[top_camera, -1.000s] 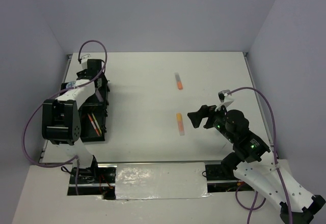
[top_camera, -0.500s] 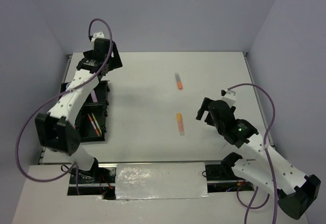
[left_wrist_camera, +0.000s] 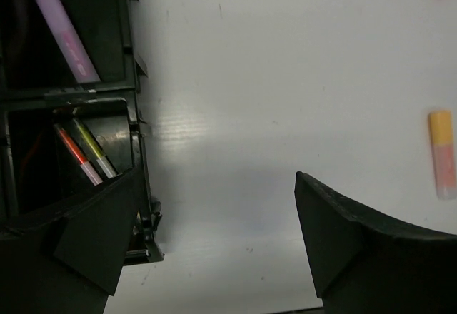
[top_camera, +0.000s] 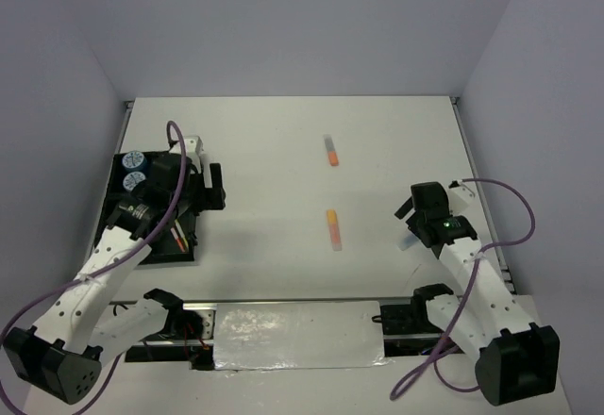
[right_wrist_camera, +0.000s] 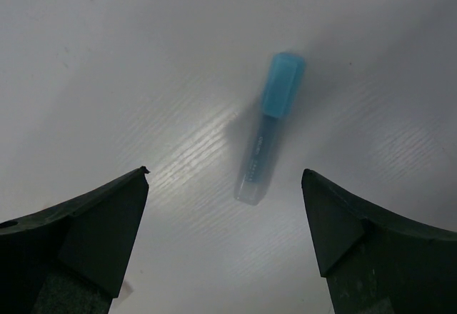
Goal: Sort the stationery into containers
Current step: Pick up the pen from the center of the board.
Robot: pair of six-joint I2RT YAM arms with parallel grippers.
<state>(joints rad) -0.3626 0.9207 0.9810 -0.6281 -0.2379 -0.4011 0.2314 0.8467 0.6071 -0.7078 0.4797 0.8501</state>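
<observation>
Far left, the tray (top_camera: pixel 156 251) sits at the left edge of the table (top_camera: pixel 283 132). The left arm lies across it, so from above most compartments are hidden. Two rolls (top_camera: pixel 135 161) show in its far corner, one behind the other.

The left wrist view gives more. A lilac stick (left_wrist_camera: pixel 68 37) leans in one compartment, its lower end cut off by a dividing wall. In the next compartment an orange pen (left_wrist_camera: pixel 77 155) and a yellow pen (left_wrist_camera: pixel 93 150) lie side by side, their upper ends in plain view.

The left gripper (left_wrist_camera: pixel 214 200) hangs at the tray's right wall, fingers spread wide. One finger is over the tray's corner, the other over bare table, and nothing is held.

Mid-table, the highlighter (top_camera: pixel 333 229) lies alone, well apart from both arms. Beyond it lies the orange stick (top_camera: pixel 330 151), whose far half is grey and too blurred to make out. In the left wrist view only its tip pokes in at the top corner.

On the right, the right gripper (right_wrist_camera: pixel 225 178) hovers over the blue stick (right_wrist_camera: pixel 268 128) with its jaws wide apart, touching nothing. The stick lies flat on the table, cap end away from the camera. From above, the gripper covers nearly all of it and only a pale sliver shows.
</observation>
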